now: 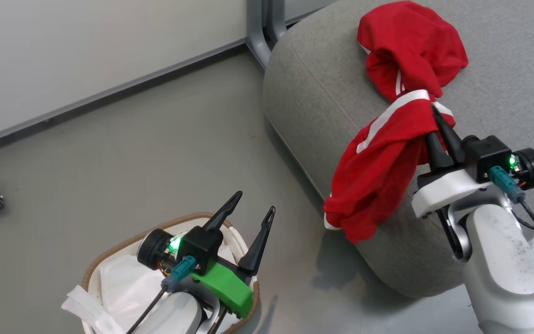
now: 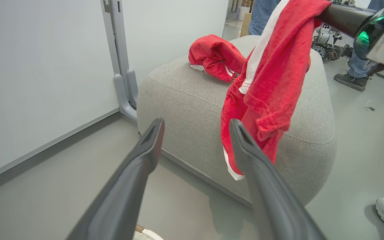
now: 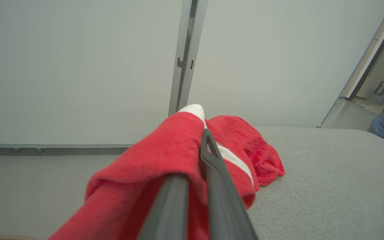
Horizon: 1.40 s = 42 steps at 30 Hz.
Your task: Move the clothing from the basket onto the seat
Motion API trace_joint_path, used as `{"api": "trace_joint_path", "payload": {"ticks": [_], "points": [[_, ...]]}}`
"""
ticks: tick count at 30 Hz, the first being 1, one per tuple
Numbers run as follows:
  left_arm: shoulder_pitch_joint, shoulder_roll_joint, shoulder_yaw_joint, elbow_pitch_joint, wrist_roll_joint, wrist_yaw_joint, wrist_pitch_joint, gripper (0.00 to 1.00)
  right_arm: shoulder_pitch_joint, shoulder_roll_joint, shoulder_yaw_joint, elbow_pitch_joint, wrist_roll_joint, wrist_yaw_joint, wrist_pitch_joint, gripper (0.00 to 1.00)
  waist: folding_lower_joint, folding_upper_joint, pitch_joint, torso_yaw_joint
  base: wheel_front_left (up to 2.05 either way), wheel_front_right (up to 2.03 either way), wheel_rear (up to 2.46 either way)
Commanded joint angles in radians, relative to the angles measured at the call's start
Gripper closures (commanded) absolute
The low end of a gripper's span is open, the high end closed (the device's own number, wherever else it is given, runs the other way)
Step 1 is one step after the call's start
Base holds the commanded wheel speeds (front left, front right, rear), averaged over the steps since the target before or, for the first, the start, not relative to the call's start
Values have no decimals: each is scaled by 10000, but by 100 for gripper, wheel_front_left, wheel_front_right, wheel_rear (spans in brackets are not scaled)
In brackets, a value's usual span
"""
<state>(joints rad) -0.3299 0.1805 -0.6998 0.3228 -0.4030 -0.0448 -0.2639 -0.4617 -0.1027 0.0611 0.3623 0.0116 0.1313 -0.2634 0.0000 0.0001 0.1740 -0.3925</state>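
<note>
Hanging from the right gripper (image 1: 435, 111) is one red garment (image 1: 378, 171), soft and crumpled, with a white stripe and white trim. The two dark fingers are clamped on it and it drapes down over the rounded edge of the seat (image 1: 313, 93). The rest of the red garment (image 1: 410, 46) sits bunched up on top of the seat, joined to the held part. The left gripper (image 1: 256, 201) is spread wide with nothing in it, off to the side of the seat, over the basket (image 1: 109, 253). That arm covers half the basket, the frame edge cuts it off, and white cloth (image 1: 123, 278) shows inside. The right fingertips are buried in fabric.
</note>
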Motion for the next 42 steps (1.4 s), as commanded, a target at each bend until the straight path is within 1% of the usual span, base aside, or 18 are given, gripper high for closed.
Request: {"api": "trace_joint_path", "payload": {"ticks": [1, 4, 6, 10, 14, 17, 18, 21, 24, 25, 27, 31, 33, 35, 39, 42], "points": [[-171, 66, 6, 32, 132, -59, -7, 0, -131, -42, -168, 61, 16, -11, -19, 100, 0, -1, 279, -48, 0, 0, 0], [-263, 63, -20, 99, 140, -59, -6, 0, -400, -90, -470, 192, 118, -11, -19, 100, 0, -1, 428, 175, 0, 0, 0], [-345, 66, -35, 102, 185, -60, -6, 0, -710, -268, -666, 353, 131, -11, -18, 100, 0, -1, 567, 373, 0, 0, 0], [-515, 98, -115, 17, 214, -88, 37, 0, -1696, -760, -1182, 767, -138, -11, 8, 100, 0, -1, 906, 840, 0, 0, 0], [-641, 211, -183, -140, 316, -43, 122, 0, -2989, -1393, -1619, 1004, -392, -11, 248, 100, 0, -1, 1282, 1277, 0, 0, 0], [-764, 266, -305, -308, 461, -23, 246, 0, -4094, -2121, -2080, 1115, -553, -12, 555, 100, 0, -1, 1626, 1692, 0, 0, 0], [-792, 302, -315, -369, 489, -14, 271, 0, -4405, -2257, -2232, 1163, -492, -11, 635, 100, 0, -1, 1711, 1801, 0, 0, 0], [-890, 359, -397, -559, 583, -36, 345, 0, -5388, -3272, -2898, 1318, -713, -12, 1084, 100, 0, -1, 2019, 2284, 0, 0, 0], [-1051, 378, -433, -796, 681, 8, 382, 0, -6225, -4075, -3314, 1402, -811, -11, 1575, 100, 0, -1, 2339, 2741, 0, 0, 0], [-1101, 373, -459, -882, 704, 3, 406, 0, -6476, -4470, -3465, 1435, -884, -11, 1759, 100, 0, -1, 2480, 2913, 0, 0, 0], [-1203, 412, -473, -1051, 735, 6, 445, 0, -6822, -5016, -3708, 1487, -1023, -12, 1961, 100, 0, -1, 2730, 3138, 0, 0, 0], [-1392, 458, -477, -1325, 807, 78, 504, 0, -6715, -5534, -3949, 1886, -1307, -11, 2153, 100, 0, -1, 3212, 3475, 0, 0, 0], [-1466, 462, -524, -1425, 838, 88, 533, 0, -6473, -5613, -4163, 2267, -1355, -12, 2127, 100, 0, -1, 3413, 3606, 0, 0, 0], [-1517, 441, -562, -1482, 876, 113, 557, 0, -6125, -5494, -4480, 2695, -1440, -11, 1992, 100, 0, -1, 3602, 3702, 0, 0, 0], [-1545, 486, -567, -1483, 871, 167, 565, 0, -5240, -4953, -5160, 3657, -1844, -12, 1680, 100, 0, -1, 3831, 3735, 0, 0, 0], [-1560, 542, -555, -1440, 841, 184, 557, 0, -4909, -4572, -5523, 4211, -2187, -12, 1354, 100, 0, -1, 3902, 3688, 0, 0, 0]]}}
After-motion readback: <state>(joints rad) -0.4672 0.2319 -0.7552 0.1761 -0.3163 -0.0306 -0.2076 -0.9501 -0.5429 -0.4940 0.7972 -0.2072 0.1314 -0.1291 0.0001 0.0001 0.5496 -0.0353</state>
